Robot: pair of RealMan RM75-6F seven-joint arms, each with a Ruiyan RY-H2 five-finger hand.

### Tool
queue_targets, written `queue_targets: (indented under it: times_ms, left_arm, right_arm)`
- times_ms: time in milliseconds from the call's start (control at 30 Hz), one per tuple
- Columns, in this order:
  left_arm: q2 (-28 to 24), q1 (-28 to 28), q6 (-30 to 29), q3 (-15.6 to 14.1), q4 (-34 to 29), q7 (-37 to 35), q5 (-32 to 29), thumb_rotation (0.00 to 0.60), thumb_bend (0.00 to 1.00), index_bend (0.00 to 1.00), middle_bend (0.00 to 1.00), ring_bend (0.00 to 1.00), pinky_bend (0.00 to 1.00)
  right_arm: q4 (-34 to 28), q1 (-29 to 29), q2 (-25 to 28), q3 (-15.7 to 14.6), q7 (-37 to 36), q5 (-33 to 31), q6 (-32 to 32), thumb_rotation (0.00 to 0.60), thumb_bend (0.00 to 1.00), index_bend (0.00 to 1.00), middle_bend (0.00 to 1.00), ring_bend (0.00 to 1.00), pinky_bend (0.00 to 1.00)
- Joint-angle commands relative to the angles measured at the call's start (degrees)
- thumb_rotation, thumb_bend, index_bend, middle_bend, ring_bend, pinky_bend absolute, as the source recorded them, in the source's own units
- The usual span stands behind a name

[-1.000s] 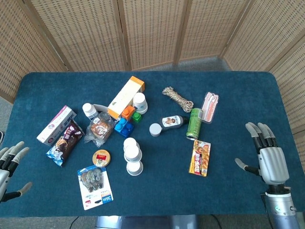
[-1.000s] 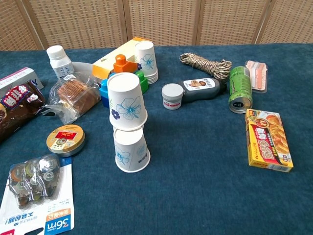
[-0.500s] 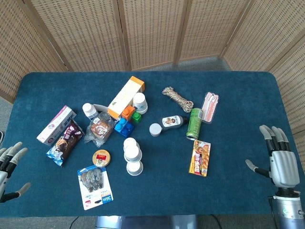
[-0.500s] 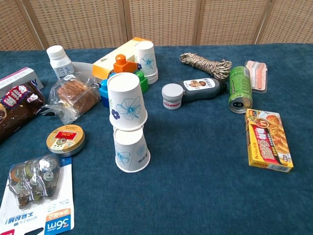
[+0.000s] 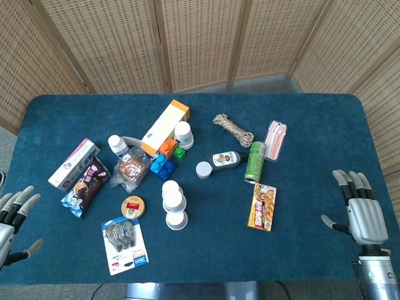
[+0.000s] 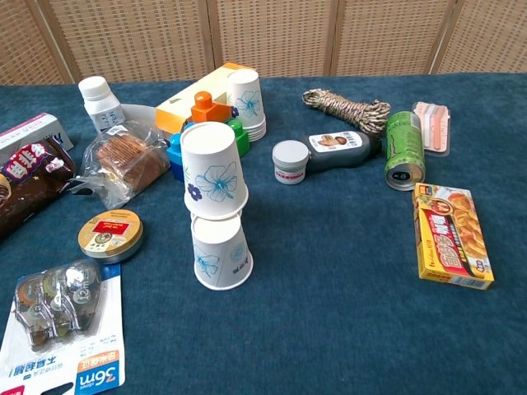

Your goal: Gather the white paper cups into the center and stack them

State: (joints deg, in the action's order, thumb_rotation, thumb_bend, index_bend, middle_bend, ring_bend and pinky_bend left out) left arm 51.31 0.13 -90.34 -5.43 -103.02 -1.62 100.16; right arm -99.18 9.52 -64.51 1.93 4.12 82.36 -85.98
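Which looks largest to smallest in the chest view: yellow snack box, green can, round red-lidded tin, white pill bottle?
1. yellow snack box
2. green can
3. round red-lidded tin and white pill bottle: unsure. They look alike in extent, and the bottle stands farther from the camera.

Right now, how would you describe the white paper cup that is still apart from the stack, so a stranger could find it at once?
Find the long orange and cream box at the back of the blue table. The paper cup stands upside down just right of it, behind the toy blocks. Unlike the stacked cups nearer the front, it stands at table level, with nothing on top.
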Motion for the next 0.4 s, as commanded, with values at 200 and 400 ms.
queue_targets:
  times_ms: [200,400]
  left_arm:
    - [1.3,-0.1,0.0,0.6,1.2,1.2,-0.7,0.6,0.28,0.0,0.0,0.0,0.0]
    - [2.4,-0.1,0.4,0.3,2.0,2.0,-0.1,0.6,0.28,0.0,0.0,0.0,0.0]
  right_arm:
    - [-2.3,1.2,-1.4,-1.4,9.8,-0.5,4.9,0.6,0.0,0.0,0.0,0.0,0.0]
    - [-2.2,0.8,-2.7,-1.8,11.3,1.1,4.6,0.6,0.0,0.0,0.0,0.0,0.0]
